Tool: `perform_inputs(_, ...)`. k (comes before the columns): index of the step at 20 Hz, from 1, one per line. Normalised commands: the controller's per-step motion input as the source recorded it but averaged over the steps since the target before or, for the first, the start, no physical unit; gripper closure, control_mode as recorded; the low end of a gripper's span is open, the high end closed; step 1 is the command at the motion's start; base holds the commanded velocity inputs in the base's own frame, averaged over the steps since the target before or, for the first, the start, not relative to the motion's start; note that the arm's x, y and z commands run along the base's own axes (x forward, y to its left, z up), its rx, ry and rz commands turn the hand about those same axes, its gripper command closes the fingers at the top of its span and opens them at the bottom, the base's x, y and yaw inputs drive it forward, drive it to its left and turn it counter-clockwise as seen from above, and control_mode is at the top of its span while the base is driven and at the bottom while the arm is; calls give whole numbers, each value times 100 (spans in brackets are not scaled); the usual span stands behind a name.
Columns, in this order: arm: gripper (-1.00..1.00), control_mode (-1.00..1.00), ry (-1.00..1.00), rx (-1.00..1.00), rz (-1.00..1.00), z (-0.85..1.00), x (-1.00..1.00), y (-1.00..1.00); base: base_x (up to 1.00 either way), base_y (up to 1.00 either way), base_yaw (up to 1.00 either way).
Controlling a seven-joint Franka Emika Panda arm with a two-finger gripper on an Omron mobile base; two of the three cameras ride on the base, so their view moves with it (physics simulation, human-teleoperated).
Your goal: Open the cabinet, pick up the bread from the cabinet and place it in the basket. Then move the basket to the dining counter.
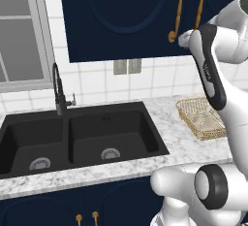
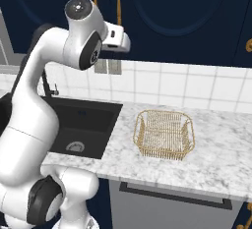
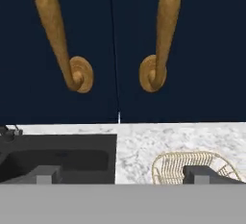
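Observation:
The navy-blue cabinet [image 1: 121, 16] hangs over the counter with both doors shut, so the bread is hidden behind them. Its two curved brass handles [image 3: 60, 40] [image 3: 161, 40] flank the door seam, close in front of my hand. My gripper [image 3: 122, 176] is open and empty, its dark fingertips [image 3: 45, 175] far apart, level with the handles' lower ends and just short of them. The white hand [image 2: 117, 39] is raised in front of the doors. The tan wire basket [image 2: 165, 133] sits empty on the marble counter below, to the right of the sink. The dining counter is out of view.
A black double sink [image 1: 77, 137] with a dark faucet [image 1: 58, 91] fills the counter's left part. A window [image 1: 19, 31] is on the far left. White tiled wall runs under the cabinet. A grey appliance front [image 2: 172, 208] sits below the basket.

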Motion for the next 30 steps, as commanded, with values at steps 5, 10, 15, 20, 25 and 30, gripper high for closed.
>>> perform_inputs(5,-100,-100,-12,10,-5,32,28,-37,0,0,0)
perform_inputs(10,-100,-100,-18,0,-7,0,25,-19,0,0,0)
perform_inputs(15,-100,-100,-3,0,-6,0,52,0,0,0,0)
perform_inputs(20,-100,-100,-3,0,-6,0,67,0,0,0,0)
perform_inputs(25,-100,-100,0,1,-6,0,70,0,0,0,0)
perform_inputs(30,100,-100,0,0,-4,-3,52,0,0,0,0)
